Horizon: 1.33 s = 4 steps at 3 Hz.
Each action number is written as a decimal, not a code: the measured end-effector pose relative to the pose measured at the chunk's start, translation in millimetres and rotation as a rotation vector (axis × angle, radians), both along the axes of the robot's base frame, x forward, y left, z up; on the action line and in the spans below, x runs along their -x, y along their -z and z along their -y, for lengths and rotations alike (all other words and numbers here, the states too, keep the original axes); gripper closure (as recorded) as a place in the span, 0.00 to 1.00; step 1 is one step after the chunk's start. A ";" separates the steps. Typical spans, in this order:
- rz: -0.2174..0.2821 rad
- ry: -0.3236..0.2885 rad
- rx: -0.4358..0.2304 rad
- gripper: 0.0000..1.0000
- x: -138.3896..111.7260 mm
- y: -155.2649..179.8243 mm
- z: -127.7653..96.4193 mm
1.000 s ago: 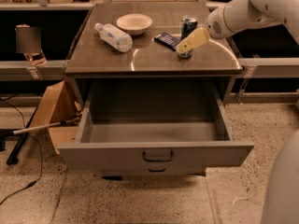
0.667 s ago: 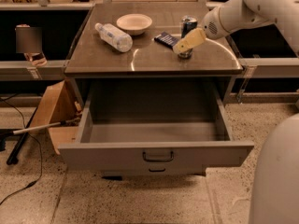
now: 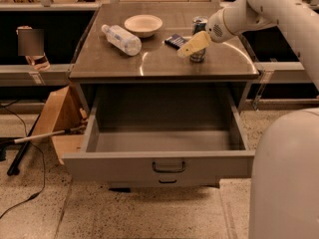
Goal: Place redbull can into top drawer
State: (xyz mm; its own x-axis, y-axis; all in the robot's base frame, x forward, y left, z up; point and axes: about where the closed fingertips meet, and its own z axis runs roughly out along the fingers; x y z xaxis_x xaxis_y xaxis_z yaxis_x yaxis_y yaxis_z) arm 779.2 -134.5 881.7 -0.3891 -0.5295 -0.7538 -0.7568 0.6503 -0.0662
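Observation:
The redbull can [image 3: 200, 24] stands upright on the right front part of the cabinet top [image 3: 149, 63]. Its blue and silver body is partly hidden by my gripper [image 3: 194, 45], which reaches in from the right and sits right at the can's front, at mid height. The can still rests on the top. The top drawer [image 3: 124, 166] is pulled wide open below. It is grey, its inside is bare, and a dark bar handle [image 3: 168, 167] sits at the centre of its front panel.
A clear water bottle [image 3: 122, 39] lies on its side at the left of the top, a white bowl [image 3: 143, 24] behind it, a dark blue packet [image 3: 174, 41] next to the can. A cardboard box [image 3: 60, 113] stands left of the cabinet. My white body [image 3: 286, 183] fills the lower right.
My gripper and arm have shifted slightly left, closer against the can. The can, the drawer and the other objects have not moved.

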 end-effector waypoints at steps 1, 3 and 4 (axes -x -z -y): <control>0.000 0.000 0.000 0.27 0.0 0.0 0.0; 0.000 0.000 0.000 0.81 0.0 0.1 -0.1; 0.000 0.000 0.000 1.00 0.0 0.1 -0.1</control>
